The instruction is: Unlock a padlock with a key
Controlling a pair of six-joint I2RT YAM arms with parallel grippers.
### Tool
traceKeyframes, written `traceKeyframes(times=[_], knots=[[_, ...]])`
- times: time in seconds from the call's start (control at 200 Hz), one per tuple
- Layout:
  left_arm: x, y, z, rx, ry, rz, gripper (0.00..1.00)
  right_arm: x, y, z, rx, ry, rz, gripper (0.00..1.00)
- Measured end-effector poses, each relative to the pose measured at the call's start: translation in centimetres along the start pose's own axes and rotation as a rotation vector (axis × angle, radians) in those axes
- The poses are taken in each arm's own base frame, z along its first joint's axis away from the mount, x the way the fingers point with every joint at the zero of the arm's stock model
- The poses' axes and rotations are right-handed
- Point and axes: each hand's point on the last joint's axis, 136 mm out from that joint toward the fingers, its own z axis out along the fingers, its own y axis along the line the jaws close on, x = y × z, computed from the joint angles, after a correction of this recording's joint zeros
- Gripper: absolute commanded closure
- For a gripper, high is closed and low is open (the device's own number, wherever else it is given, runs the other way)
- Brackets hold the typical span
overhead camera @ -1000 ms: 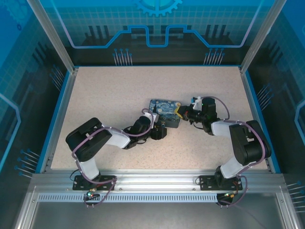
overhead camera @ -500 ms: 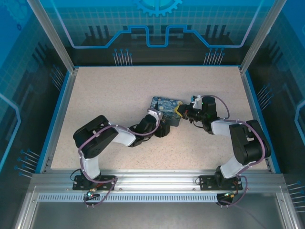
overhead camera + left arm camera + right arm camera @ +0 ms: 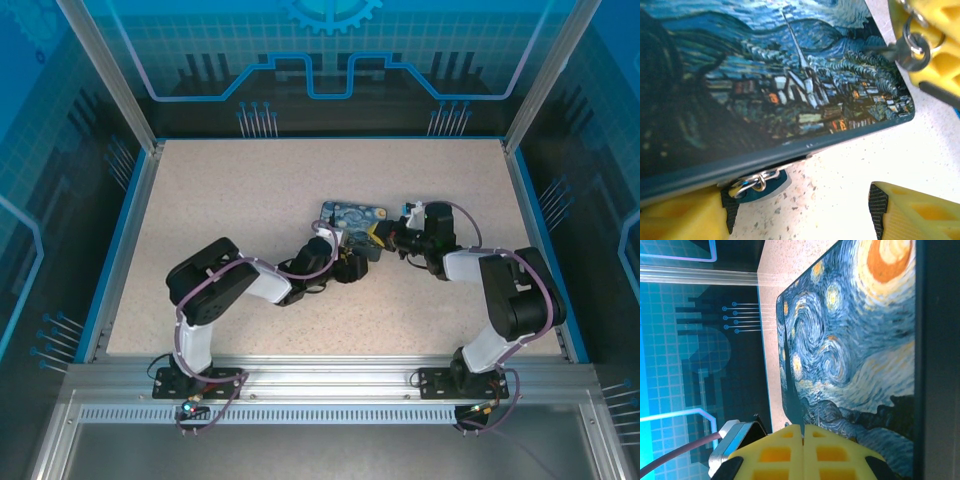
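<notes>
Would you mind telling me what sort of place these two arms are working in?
Probably a robot-lab test cell: a speckled tabletop edged by aluminium framing, with blue circuit-patterned panels enclosing it.

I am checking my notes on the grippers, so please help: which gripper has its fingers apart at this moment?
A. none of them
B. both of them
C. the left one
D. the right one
C: in the left wrist view the left gripper shows bare table between its two yellow fingers, while the right gripper is pressed shut in its own wrist view.
</notes>
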Motion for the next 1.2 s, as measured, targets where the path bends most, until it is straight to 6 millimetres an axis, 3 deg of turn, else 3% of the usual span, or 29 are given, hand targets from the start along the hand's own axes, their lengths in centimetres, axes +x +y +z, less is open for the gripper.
traceKeyframes(times=[0.405, 0.72, 0.91, 1.201], knots=[[-1.2, -0.3, 1.0, 0.045, -0.113, -0.171, 0.38, -0.1, 0.1, -0.1, -0.003, -0.001, -0.001, 1.0], [-1.1, -0.3, 1.4, -0.053, -0.169, -0.186, 0.38, -0.1, 0.1, -0.1, -0.005, 0.0, -0.001, 1.0], [-1.2, -0.5, 1.7, -0.039, -0.186, -0.189, 0.46, -0.1, 0.0, 0.0, -0.006, 0.0, -0.002, 1.0], [-2.2, -1.4, 1.0, 0.032, -0.247, -0.242, 0.44, -0.1, -0.2, 0.0, -0.003, 0.002, 0.001, 1.0]])
